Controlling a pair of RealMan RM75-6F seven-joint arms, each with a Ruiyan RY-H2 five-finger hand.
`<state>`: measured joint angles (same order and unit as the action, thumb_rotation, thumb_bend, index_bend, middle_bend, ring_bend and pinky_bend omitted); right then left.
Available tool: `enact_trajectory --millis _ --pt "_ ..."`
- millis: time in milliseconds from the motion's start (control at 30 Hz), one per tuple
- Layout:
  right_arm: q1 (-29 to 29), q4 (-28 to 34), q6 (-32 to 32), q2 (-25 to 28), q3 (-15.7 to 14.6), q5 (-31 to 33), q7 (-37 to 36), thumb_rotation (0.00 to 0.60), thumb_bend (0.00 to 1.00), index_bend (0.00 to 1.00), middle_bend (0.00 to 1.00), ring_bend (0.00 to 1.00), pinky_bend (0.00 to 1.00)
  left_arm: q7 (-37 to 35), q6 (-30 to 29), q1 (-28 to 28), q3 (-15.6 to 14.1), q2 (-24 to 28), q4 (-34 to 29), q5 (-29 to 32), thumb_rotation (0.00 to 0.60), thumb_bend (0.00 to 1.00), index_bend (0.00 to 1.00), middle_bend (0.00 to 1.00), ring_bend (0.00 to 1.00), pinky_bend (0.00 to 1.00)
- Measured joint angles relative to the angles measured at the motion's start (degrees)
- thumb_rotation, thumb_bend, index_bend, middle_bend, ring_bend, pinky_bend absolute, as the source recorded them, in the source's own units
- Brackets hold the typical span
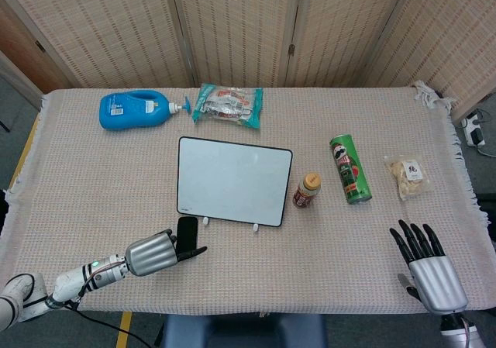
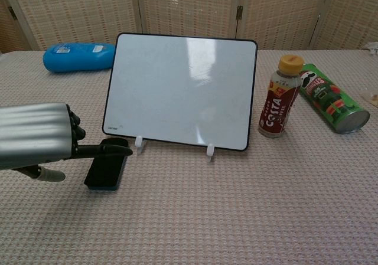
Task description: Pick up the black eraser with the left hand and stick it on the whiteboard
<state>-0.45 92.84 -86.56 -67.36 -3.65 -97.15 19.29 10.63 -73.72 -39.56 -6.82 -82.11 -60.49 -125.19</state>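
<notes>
left hand (image 1: 155, 253) over black eraser (image 2: 106, 166), fingers apart, grasping nothing yet | eraser lies flat just before whiteboard (image 2: 180, 88), handy for sticking | right hand (image 1: 432, 274) released, idle

A blue detergent bottle (image 1: 136, 109), snack bag (image 1: 228, 104), drink bottle (image 1: 307, 191), chip can (image 1: 350, 169) and small packet (image 1: 407, 174) lie on the table.

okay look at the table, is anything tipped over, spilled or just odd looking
Two containers lie on their sides: the green Pringles can right of the whiteboard, and the blue detergent bottle at the far left. Nothing has spilled. The Costa bottle stands upright, and the black eraser lies flat under the left hand.
</notes>
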Motion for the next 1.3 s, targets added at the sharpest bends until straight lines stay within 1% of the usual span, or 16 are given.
enact_trajectory --millis 167,333,567,667,867,1000,1200,1300 --pt "-0.8 0.0 -1.2 -0.1 -0.1 0.1 0.2 0.6 0.29 0.0 0.0 0.02 0.0 -1.1 0.2 -0.9 -0.7 -1.2 3.5 0.7 0.6 0.18 0.1 0.98 0.79 0.84" --pt "-1.6 0.0 -2.1 -0.3 -0.4 0.0 0.3 0.6 0.29 0.0 0.0 0.02 0.0 -0.8 0.1 -2.1 -2.1 -2.4 7.3 0.6 0.6 0.18 0.11 0.98 0.79 0.84" --pt "-2.7 0.1 -3.4 -0.4 -0.7 -0.3 0.5 0.6 0.29 0.0 0.0 0.03 0.0 -0.1 1.0 -4.0 -3.1 -3.9 8.8 1.2 0.6 0.18 0.14 0.98 0.79 0.84" --pt "-2.9 0.1 -3.7 -0.3 -0.7 -0.3 0.2 0.6 0.29 0.0 0.0 0.02 0.0 1.2 1.6 -4.4 -3.2 -4.1 8.4 1.4 0.6 0.18 0.15 0.98 0.79 0.84" --pt "-3.1 0.2 -4.0 0.2 -0.9 -0.9 -0.6 0.6 0.29 0.0 0.0 0.03 0.0 6.9 4.5 -5.5 -3.3 -3.9 6.3 1.8 0.6 0.18 0.21 0.98 0.79 0.84" --pt "-3.2 0.3 -4.1 0.5 -1.0 -1.2 -1.1 0.6 0.29 0.0 0.0 0.03 0.0 11.8 7.7 -6.2 -3.5 -3.3 3.6 2.2 0.6 0.18 0.23 0.99 0.79 0.84" --pt "-3.2 0.3 -3.9 0.7 -1.1 -1.4 -1.3 0.6 0.29 0.0 0.0 0.03 0.0 16.5 10.8 -6.6 -3.5 -2.2 -0.5 3.9 0.6 0.18 0.25 0.99 0.79 0.84" --pt "-3.2 0.4 -3.8 0.8 -1.2 -1.5 -1.4 0.6 0.29 0.0 0.0 0.03 0.0 18.0 11.5 -6.7 -3.4 -2.0 -1.4 4.3 0.6 0.18 0.29 0.99 0.79 0.84"
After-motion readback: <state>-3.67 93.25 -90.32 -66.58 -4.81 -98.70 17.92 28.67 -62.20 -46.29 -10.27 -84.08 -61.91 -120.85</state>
